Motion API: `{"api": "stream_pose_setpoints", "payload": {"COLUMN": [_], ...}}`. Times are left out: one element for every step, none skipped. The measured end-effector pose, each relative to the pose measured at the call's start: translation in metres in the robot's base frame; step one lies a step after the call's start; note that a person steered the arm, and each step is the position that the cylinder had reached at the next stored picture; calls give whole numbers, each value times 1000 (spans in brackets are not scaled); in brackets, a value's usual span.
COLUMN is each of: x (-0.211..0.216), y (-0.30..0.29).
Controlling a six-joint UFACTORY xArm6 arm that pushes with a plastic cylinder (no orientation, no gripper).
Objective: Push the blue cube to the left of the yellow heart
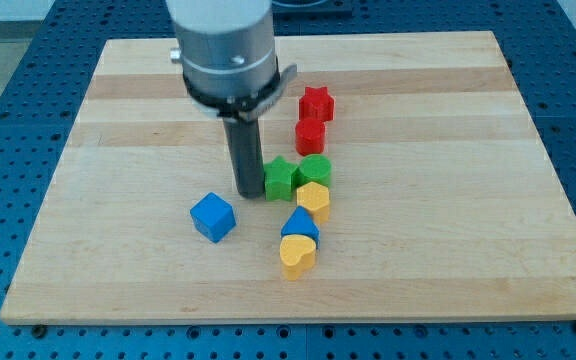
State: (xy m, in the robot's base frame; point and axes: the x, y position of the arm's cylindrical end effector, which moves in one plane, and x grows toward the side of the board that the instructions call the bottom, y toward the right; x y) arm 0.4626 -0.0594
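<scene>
The blue cube [213, 217] sits on the wooden board [118, 130], left of centre toward the view's bottom. The yellow heart [297, 255] lies to its right and slightly lower, with a gap between them. My tip [247, 193] rests on the board just above and right of the blue cube, close to it but apart, and just left of the green star [280, 178].
A blue triangular block [300, 224] touches the yellow heart's top. Above it stand a yellow hexagon [313, 198], a green block [315, 169], a red block [310, 135] and a red star [316, 103], forming a column.
</scene>
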Motion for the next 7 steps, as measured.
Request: {"api": "stream_pose_setpoints", "payload": {"x": [-11,-11,-5,-4,4,18,47], "y": [-1,-18,-48,-68,-72,-57,-33]}}
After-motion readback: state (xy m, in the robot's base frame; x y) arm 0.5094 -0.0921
